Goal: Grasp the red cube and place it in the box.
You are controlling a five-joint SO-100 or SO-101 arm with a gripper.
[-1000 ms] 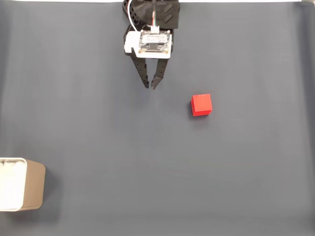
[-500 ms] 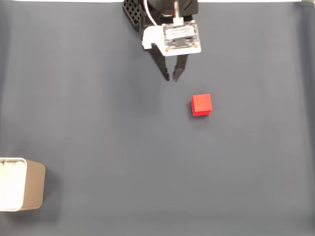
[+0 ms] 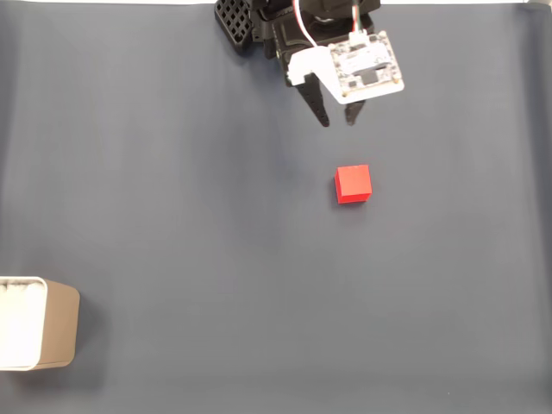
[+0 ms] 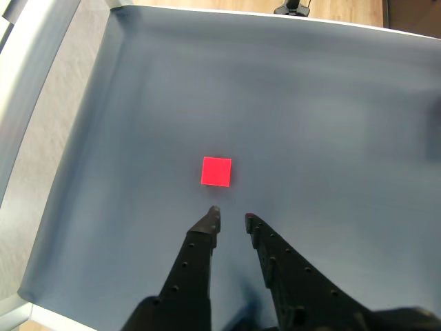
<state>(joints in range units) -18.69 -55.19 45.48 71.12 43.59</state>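
1. The gripper (image 3: 337, 122) hung at the top of the fixed view, its two black fingers parted by a narrow gap, tips pointing down the picture, pinching nothing and touching nothing
2. In the other view the gripper (image 4: 231, 218) reached up from the bottom edge, the same small gap between its fingertips (image 4: 213, 214), with bare mat between them
3. One red cube (image 3: 353, 184) sat on the dark grey mat (image 3: 216, 216), just below and slightly right of the fingertips in the fixed view, clearly apart from them
4. The other view put the red cube (image 4: 216, 171) just ahead of the tips, a touch left of the gap, sitting flat on the mat (image 4: 310, 103)
5. One box (image 3: 36, 323), beige outside and white within, stood at the lower left edge of the fixed view, well apart from the cube and the arm
6. The fixed view also gave the white camera board on the wrist (image 3: 369, 72) from above; the other view gave a strip of wooden floor (image 4: 227, 5) past the mat's far edge
7. Count: one gripper, one cube, one box
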